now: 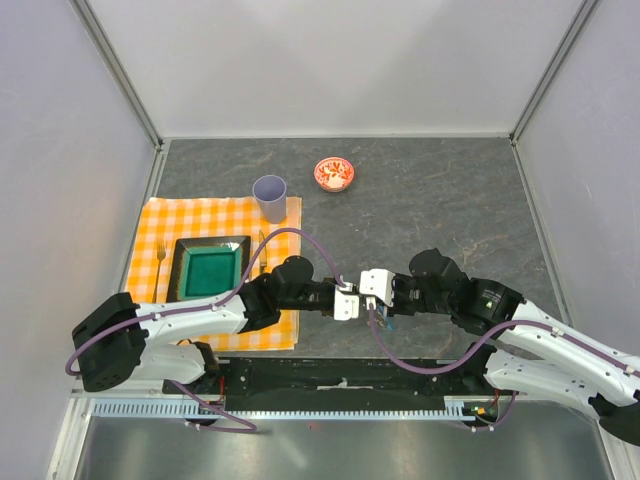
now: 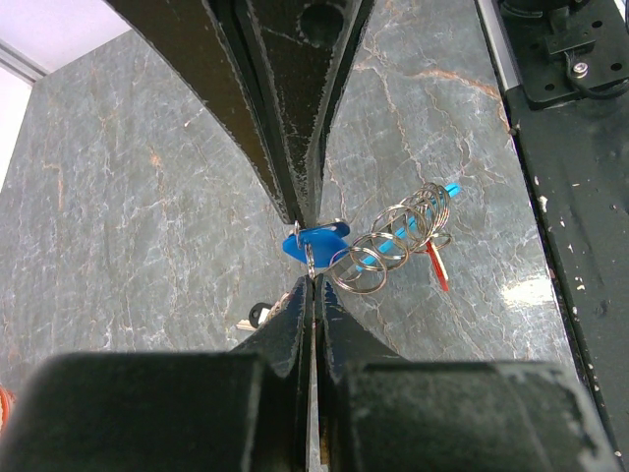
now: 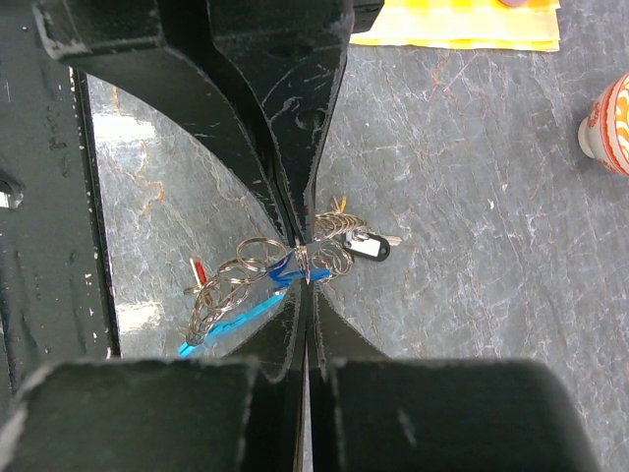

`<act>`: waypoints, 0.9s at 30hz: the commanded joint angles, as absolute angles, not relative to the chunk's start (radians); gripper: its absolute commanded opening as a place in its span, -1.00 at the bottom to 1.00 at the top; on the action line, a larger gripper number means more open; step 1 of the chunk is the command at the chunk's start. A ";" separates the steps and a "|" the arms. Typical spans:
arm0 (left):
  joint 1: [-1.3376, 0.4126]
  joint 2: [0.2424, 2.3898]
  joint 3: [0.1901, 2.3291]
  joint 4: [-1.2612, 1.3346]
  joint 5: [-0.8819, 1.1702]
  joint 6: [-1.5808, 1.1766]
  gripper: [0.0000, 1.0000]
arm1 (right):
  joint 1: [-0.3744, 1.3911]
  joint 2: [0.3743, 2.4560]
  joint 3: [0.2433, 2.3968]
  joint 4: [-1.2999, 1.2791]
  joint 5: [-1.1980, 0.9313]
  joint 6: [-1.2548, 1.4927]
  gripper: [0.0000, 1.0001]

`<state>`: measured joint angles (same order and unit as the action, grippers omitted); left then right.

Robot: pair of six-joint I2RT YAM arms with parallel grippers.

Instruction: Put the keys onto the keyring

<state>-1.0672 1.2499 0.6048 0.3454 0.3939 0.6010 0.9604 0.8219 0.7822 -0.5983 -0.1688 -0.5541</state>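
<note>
The keyring (image 2: pixel 393 236) is a chain of thin metal rings with a bright blue fob (image 2: pixel 448 187), held well above the stone table between both grippers. My left gripper (image 2: pixel 313 280) is shut on the small ring of a blue-headed key (image 2: pixel 316 241). My right gripper (image 3: pixel 308 283) is shut on the ring chain (image 3: pixel 246 267) beside that blue head (image 3: pixel 287 267). A red key (image 2: pixel 437 265) hangs on the chain. A black-and-white tagged key (image 3: pixel 366 248) and a yellowish one (image 3: pixel 339 205) hang at the far side. In the top view the grippers, left (image 1: pixel 347 301) and right (image 1: pixel 372 288), meet tip to tip.
A purple cup (image 1: pixel 269 197) stands on a yellow checked cloth (image 1: pixel 160 225) with a green tray (image 1: pixel 209 270) and a fork (image 1: pixel 160 262). A red-and-white bowl (image 1: pixel 334 174) sits at the back. The black base rail (image 2: pixel 570 197) runs along the near edge.
</note>
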 commanded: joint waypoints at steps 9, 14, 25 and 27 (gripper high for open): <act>-1.063 1.258 0.638 0.387 0.399 0.623 -0.96 | 0.965 0.808 0.788 -0.563 -0.167 -0.551 -1.00; -1.063 1.261 0.638 0.387 0.397 0.624 -0.96 | 0.965 0.805 0.788 -0.565 -0.173 -0.549 -1.00; -1.063 1.261 0.640 0.385 0.396 0.624 -0.96 | 0.965 0.808 0.788 -0.569 -0.186 -0.546 -1.00; -1.063 1.259 0.640 0.385 0.396 0.624 -0.96 | 0.965 0.810 0.787 -0.569 -0.190 -0.546 -1.00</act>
